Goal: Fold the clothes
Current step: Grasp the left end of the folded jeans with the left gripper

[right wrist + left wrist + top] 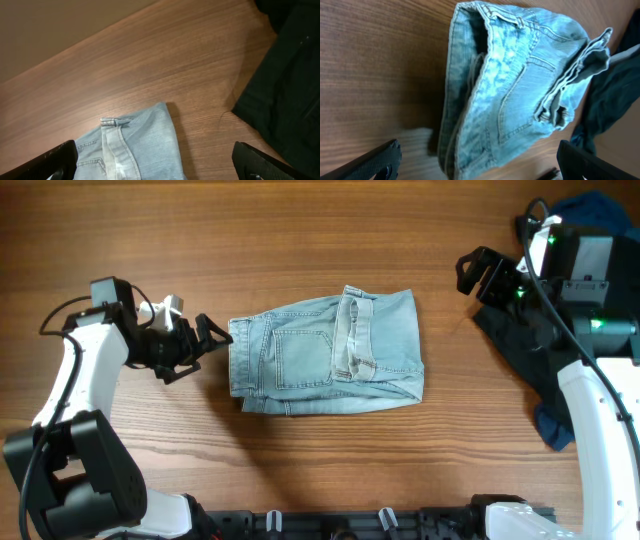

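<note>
From overhead I count one folded light-blue denim garment lying mid-table on the wooden table and one black garment heaped at the right edge. There are two grippers: the left gripper spread wide just beside the denim's left edge, and the right gripper likewise spread, near the black cloth and well apart from the denim. My left wrist camera shows two dark fingers standing apart with nothing pinched, the denim ahead with one stitched patch pocket up; my right wrist camera shows its two fingers equally wide, one denim corner between them and the black garment at right.
</note>
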Available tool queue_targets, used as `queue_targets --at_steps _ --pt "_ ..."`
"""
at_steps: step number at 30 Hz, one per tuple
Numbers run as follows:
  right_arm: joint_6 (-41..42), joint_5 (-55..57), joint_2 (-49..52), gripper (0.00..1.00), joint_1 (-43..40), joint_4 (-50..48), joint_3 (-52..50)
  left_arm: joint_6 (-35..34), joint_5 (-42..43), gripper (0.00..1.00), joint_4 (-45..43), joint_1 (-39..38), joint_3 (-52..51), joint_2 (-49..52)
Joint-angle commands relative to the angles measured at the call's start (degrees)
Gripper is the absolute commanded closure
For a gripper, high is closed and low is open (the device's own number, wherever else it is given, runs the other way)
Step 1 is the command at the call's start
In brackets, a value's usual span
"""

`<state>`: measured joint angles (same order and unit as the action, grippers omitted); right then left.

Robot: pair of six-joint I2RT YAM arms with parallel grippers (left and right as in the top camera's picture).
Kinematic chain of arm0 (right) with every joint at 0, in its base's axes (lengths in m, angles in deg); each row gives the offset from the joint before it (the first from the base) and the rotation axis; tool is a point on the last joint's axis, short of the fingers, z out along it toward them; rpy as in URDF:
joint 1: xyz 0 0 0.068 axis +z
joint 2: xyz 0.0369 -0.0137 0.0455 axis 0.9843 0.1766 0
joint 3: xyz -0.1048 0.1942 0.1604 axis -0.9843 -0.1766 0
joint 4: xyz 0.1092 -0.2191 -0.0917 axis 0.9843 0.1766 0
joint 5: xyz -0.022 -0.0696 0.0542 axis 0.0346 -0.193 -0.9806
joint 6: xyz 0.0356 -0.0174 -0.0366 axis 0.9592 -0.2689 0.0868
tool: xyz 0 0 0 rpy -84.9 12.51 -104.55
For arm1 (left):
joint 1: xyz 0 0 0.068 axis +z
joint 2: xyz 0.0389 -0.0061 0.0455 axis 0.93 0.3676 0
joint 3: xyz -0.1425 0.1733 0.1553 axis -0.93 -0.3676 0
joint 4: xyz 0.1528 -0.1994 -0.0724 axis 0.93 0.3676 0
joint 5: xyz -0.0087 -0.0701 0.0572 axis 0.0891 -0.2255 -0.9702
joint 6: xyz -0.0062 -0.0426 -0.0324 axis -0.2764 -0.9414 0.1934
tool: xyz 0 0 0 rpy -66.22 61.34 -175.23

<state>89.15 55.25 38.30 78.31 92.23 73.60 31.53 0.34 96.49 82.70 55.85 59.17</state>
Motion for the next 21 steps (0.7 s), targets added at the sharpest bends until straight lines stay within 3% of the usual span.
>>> queue_targets --at_steps 1,21 --pt "0.74 0.55 -0.57 0.0 -0.33 0.0 1.42 1.46 0.63 0.0 -2.64 0.13 -4.15 0.57" --pt "0.7 -0.5 -0.57 0.0 -0.33 -0.35 1.42 -2.89 0.92 0.0 -13.14 0.04 -10.78 2.67"
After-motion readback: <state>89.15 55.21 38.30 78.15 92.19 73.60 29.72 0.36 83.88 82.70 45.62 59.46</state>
